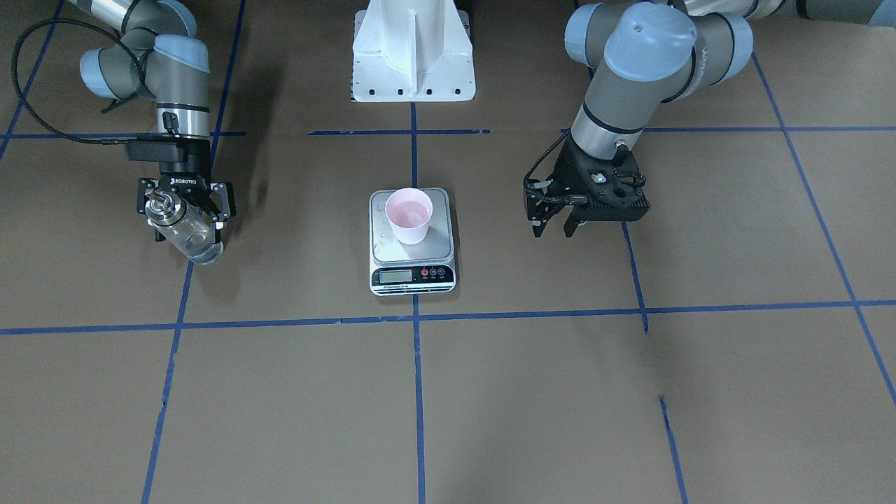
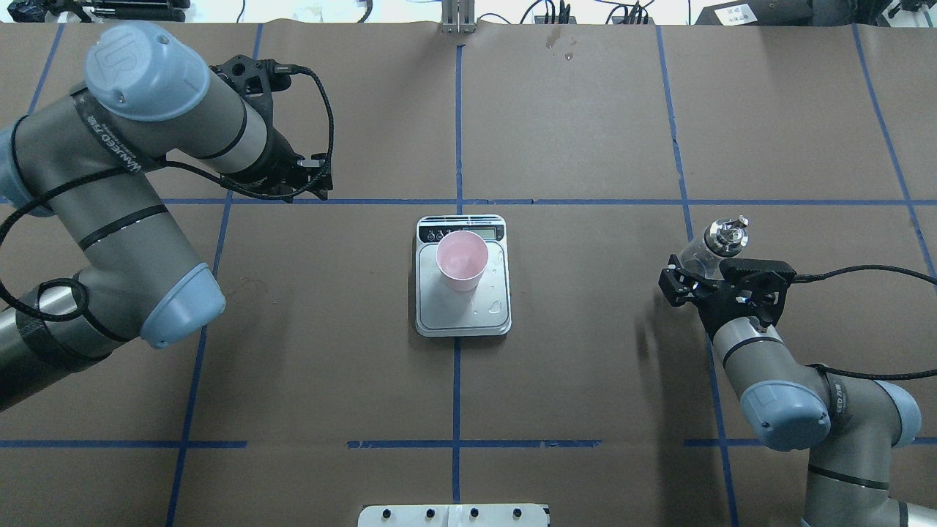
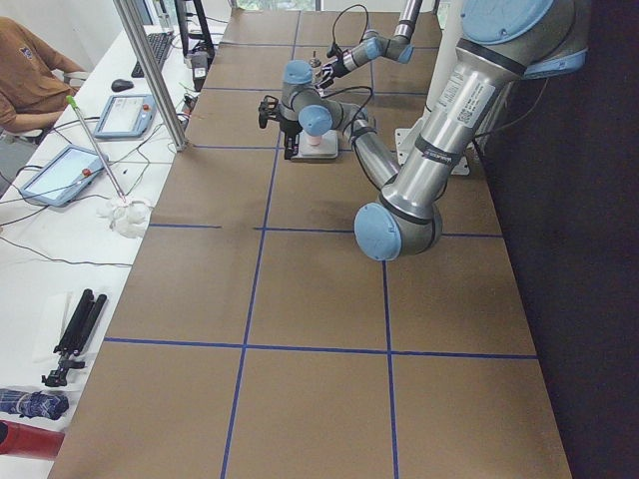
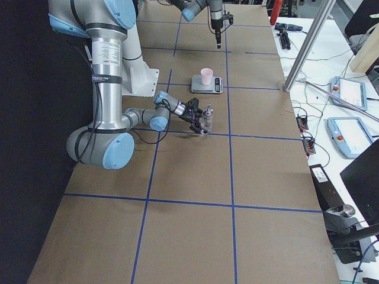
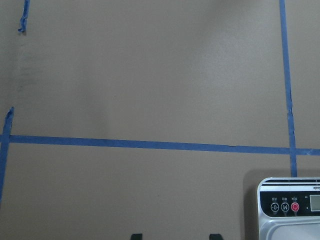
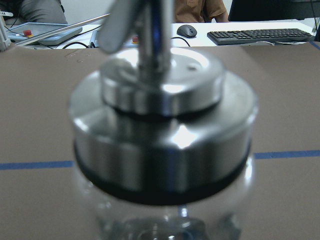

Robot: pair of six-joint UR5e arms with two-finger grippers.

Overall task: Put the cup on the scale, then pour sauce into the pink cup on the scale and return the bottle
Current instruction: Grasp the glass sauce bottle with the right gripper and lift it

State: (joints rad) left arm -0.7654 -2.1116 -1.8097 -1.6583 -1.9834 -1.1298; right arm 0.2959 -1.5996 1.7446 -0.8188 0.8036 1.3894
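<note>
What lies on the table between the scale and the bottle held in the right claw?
Nothing but bare brown table crossed by one blue tape line. The overhead view shows it: scale with cup at centre, bottle in the right claw off to the side.

We see even, diffuse light from above, leaving soft, faint shadows on the brown table (image 1: pixel 294 392) beside each arm. The bottle (image 6: pixel 162 145) fills the right wrist view, blurred and out of focus, its silver cap carrying bright glare. The side views fall into deep darkness along the robot's edge. The scale (image 2: pixel 463 307) platform glints slightly.
</note>
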